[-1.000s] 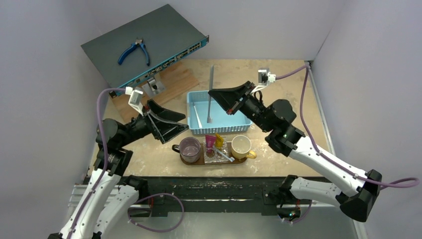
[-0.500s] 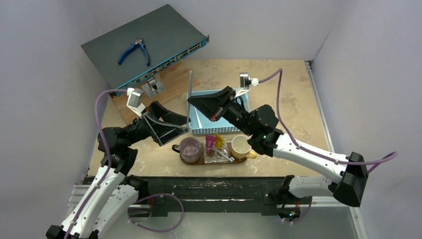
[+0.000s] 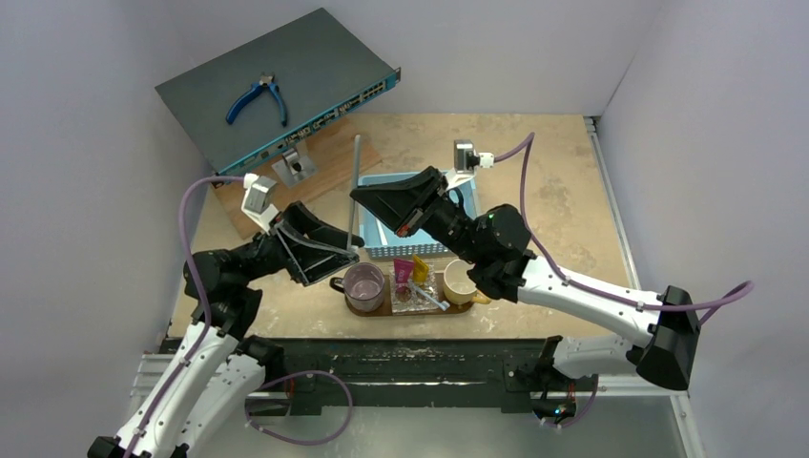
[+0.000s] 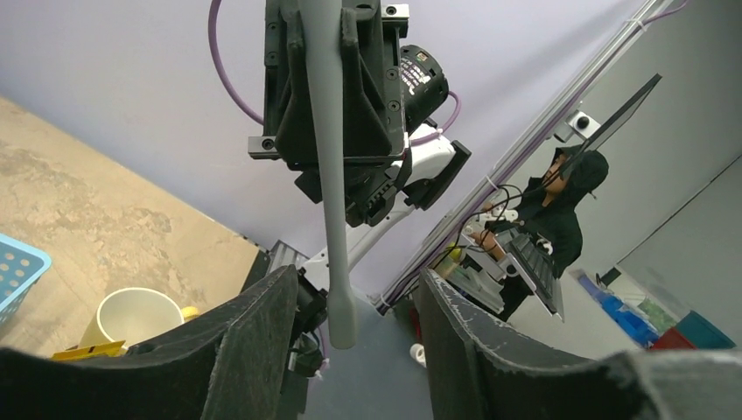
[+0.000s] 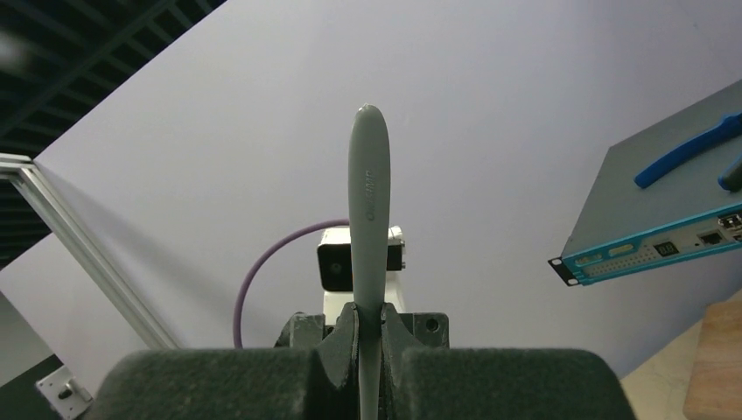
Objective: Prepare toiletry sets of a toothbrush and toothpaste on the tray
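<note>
My right gripper (image 3: 356, 197) (image 5: 368, 325) is shut on a grey toothbrush (image 3: 356, 160) (image 5: 368, 201) and holds it upright in the air, left of the blue basket. The brush's lower end (image 4: 342, 319) hangs between the fingers of my left gripper (image 3: 345, 256) (image 4: 357, 289), which is open with a gap on each side. The dark tray (image 3: 456, 308) lies at the near edge. On it stand a pink toothpaste (image 3: 404, 271) and a yellow toothpaste (image 3: 420, 268) beside another toothbrush (image 3: 431, 299).
A purple mug (image 3: 364, 284) and a cream cup (image 3: 461, 279) (image 4: 131, 319) stand on the tray's ends. The blue mesh basket (image 3: 420, 250) sits behind it. At the back left are a grey network switch (image 3: 277, 81) carrying blue pliers (image 3: 256, 98), and a wooden board (image 3: 324, 157).
My right arm carried the toothbrush left, from over the basket to my left gripper. The left gripper's jaws have narrowed around the brush's end.
</note>
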Tool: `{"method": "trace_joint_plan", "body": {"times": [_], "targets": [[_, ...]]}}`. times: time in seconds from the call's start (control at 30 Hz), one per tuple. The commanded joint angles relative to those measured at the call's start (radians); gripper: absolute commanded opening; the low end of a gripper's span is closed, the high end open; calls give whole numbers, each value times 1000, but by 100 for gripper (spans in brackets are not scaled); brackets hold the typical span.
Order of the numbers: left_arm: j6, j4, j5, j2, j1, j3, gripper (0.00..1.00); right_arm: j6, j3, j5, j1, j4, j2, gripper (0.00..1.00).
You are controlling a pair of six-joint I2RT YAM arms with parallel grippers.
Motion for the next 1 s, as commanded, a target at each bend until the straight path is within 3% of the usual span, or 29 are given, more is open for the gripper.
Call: {"method": "trace_joint_plan", "body": {"times": [0.0,0.1,0.27,0.3,0.5,0.6,0.7,0.77,0.97], "targets": [[4,27,16,-14,-6,-1,49,-26,40,26,17,73,-9,0],[13,11,19,-14,-6,4,36,-44,30,41,31,87,-14,0],[53,-72,15,-16,-6,27,3,-67,28,42,47,79,-19,0],[64,-86,14,-17,-6,34,0,-72,26,42,48,79,-22,0],[93,-144,42,-15,-6,70,0,-140,15,58,50,-6,-65,0],[139,-219,67,-13,-6,100,0,-201,16,51,50,-90,-103,19],[220,-347,93,-13,-6,139,0,-276,17,49,49,-200,-155,45],[267,-414,123,-13,-6,161,0,-324,26,32,49,-296,-191,55],[492,-724,202,-9,-6,243,0,-551,109,56,47,-660,-289,63]]}}
